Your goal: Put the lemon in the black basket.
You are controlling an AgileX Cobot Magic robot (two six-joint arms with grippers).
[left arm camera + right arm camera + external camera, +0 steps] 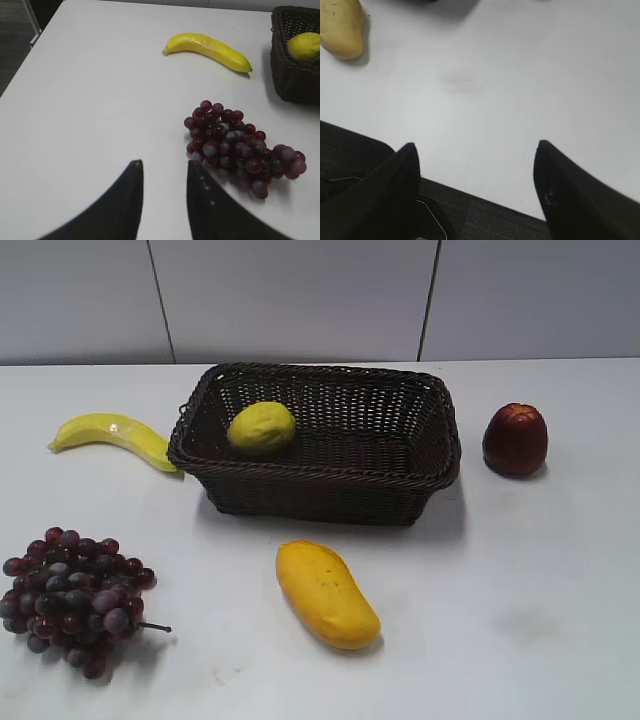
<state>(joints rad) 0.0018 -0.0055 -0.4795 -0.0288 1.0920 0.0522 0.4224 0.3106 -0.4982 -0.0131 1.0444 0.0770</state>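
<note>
The pale greenish-yellow lemon (262, 428) lies inside the black basket (400, 475), at its left end. Both also show at the top right of the left wrist view: the lemon (305, 46) and the basket (295, 80). Neither gripper shows in the exterior view. My left gripper (164, 165) is open and empty, over bare table left of the grapes. My right gripper (476, 146) is wide open and empty, over the table's front edge.
A banana (112, 436) lies left of the basket, purple grapes (72, 598) at front left, an orange-yellow mango (326, 592) in front of the basket, a dark red fruit (515, 438) to its right. The white table (520, 580) meets dark floor (485, 220) at the front.
</note>
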